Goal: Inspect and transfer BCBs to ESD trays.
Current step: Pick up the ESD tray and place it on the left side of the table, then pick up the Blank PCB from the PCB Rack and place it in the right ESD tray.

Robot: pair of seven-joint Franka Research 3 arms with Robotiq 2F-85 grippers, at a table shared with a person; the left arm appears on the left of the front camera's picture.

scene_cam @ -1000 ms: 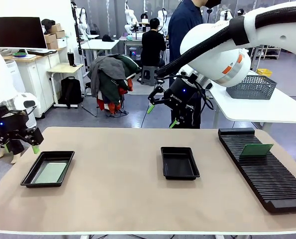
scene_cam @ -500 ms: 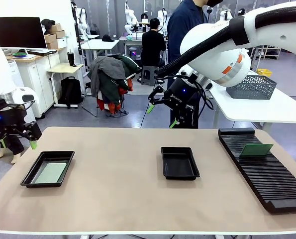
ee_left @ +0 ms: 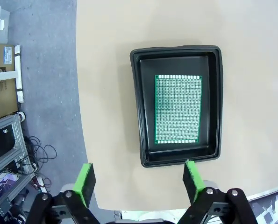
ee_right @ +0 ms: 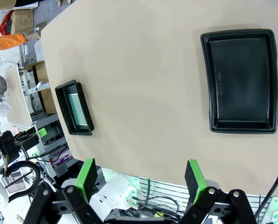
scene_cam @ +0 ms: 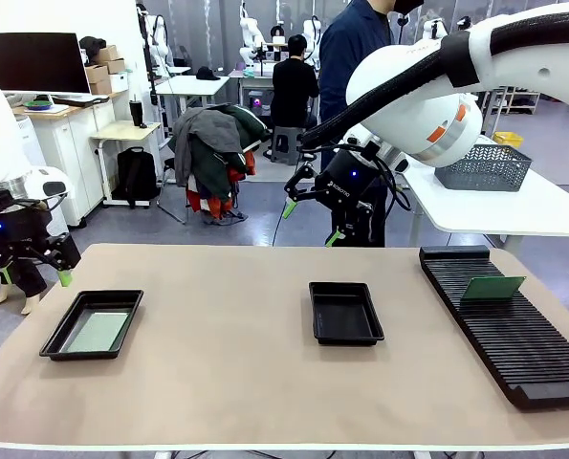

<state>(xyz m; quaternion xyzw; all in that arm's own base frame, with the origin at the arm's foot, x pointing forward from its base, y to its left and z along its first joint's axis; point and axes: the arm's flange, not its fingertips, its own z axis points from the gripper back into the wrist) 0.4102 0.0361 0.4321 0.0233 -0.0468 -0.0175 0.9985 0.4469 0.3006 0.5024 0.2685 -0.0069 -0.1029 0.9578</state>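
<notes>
BCB (ee_left: 178, 108) flat in ESD tray (ee_left: 135, 107) | left pincer (scene_cam: 38, 279) released, hovering near it | right pincer (scene_cam: 311, 222) released, raised high

A green BCB (ee_left: 178, 108) is lying flat inside the left ESD tray (ee_left: 138, 107), well left of the middle ESD tray (scene_cam: 345, 314). A second BCB (scene_cam: 492, 287) is standing tilted, well right of it.

in the front view the left arm (scene_cam: 2, 153) is cut by the picture's left edge. the right arm (scene_cam: 427, 96) runs out past the top and right edges and covers part of the person (scene_cam: 346, 57) behind it. the standing board (scene_cam: 492, 287) has its lower edge sunk between the ribs of the rack (scene_cam: 514, 354). in the right wrist view the far tray (ee_right: 79, 131) holds a flat board (ee_right: 80, 112) too small to read, perhaps finely gridded.
</notes>
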